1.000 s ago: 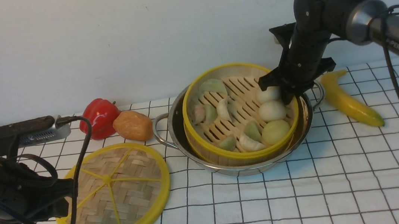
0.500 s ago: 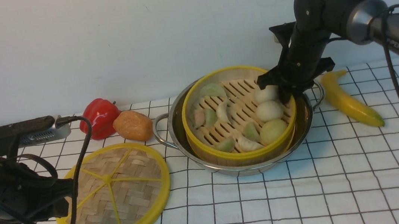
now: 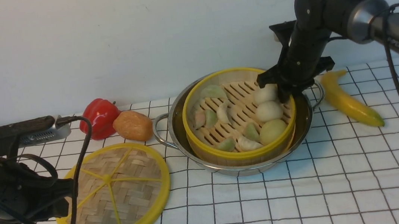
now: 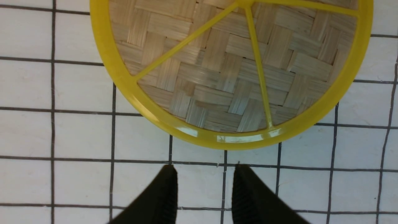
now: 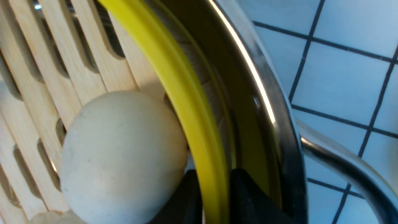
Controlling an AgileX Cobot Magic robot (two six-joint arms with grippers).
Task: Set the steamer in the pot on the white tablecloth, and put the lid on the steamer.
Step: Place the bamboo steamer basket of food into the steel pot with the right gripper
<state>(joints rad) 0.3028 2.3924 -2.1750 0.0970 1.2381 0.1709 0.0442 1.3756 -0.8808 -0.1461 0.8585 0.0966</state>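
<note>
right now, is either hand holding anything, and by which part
Left hand holds nothing. Right hand straddles the steamer at its rim; whether it grips cannot be told.

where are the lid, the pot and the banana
lid [image 3: 133,194]: front view, woven panel right of the hub
pot [image 3: 178,129]: front view, shiny inner wall on its left side
banana [image 3: 349,104]: front view, middle of its body
</note>
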